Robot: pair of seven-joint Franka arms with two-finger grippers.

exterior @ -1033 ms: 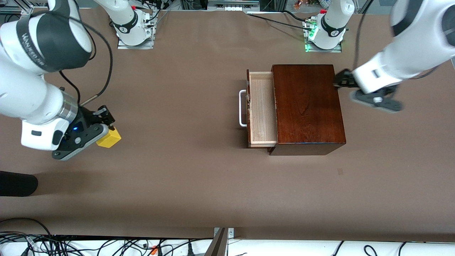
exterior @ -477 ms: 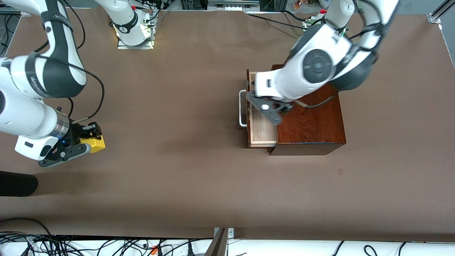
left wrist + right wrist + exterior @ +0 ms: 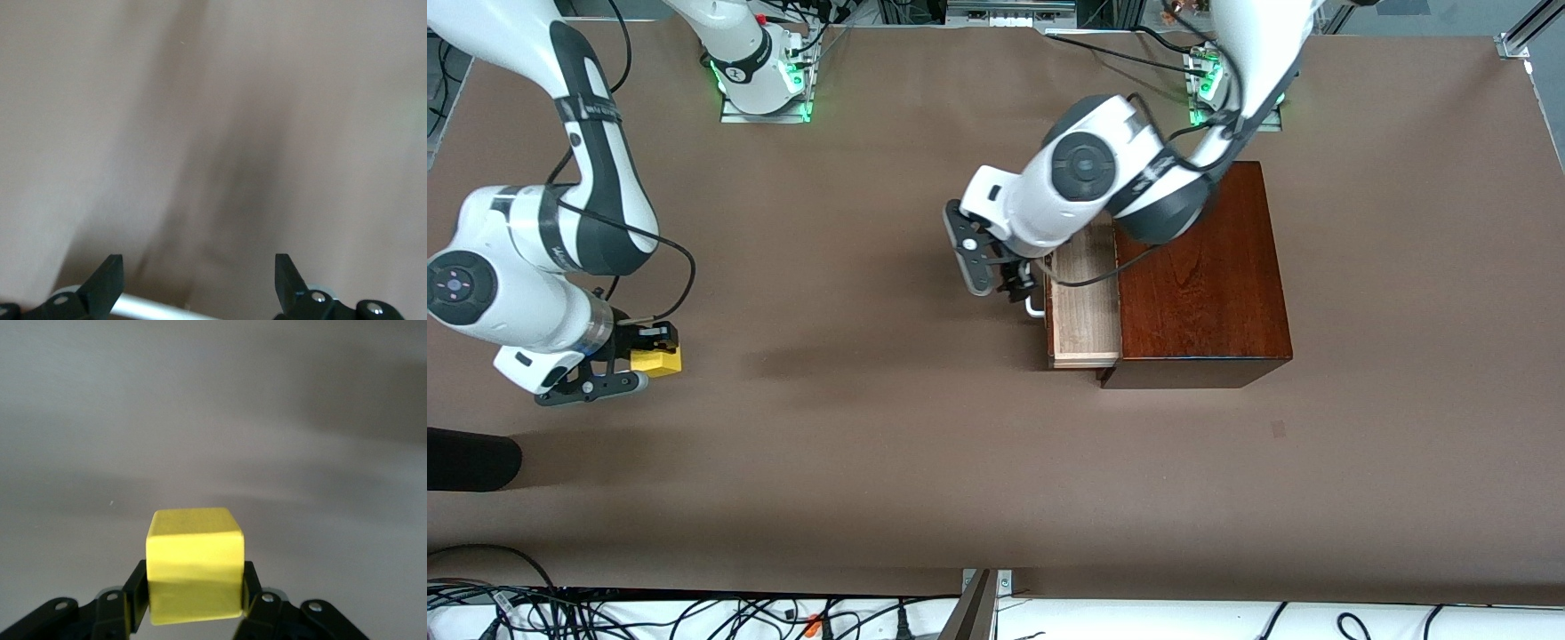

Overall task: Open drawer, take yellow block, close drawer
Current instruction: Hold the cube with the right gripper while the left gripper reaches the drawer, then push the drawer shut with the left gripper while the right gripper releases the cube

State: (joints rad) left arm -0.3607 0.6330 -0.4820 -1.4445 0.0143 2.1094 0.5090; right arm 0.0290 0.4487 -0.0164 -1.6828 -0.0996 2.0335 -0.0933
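The drawer (image 3: pixel 1085 307) stands pulled out of the mahogany box (image 3: pixel 1200 267), its pale wood tray showing empty. My left gripper (image 3: pixel 1009 284) is open and still high at the drawer's front, over the white bar handle (image 3: pixel 1034 308). In the left wrist view the handle (image 3: pixel 153 308) lies between my open fingers (image 3: pixel 110 277), near the palm of the left gripper (image 3: pixel 198 263). My right gripper (image 3: pixel 649 357) is shut on the yellow block (image 3: pixel 656 360), well above the table at the right arm's end. In the right wrist view the block (image 3: pixel 195 563) sits square in the right gripper (image 3: pixel 195 590).
A dark rounded object (image 3: pixel 471 458) lies at the table's edge at the right arm's end, nearer the front camera than the block. Cables (image 3: pixel 694 613) run along the table's front edge. The arm bases (image 3: pixel 760 76) stand along the back.
My left arm has swung from the box's end across its top down toward the drawer handle. My right gripper has carried the yellow block lower and toward the right arm's end of the table.
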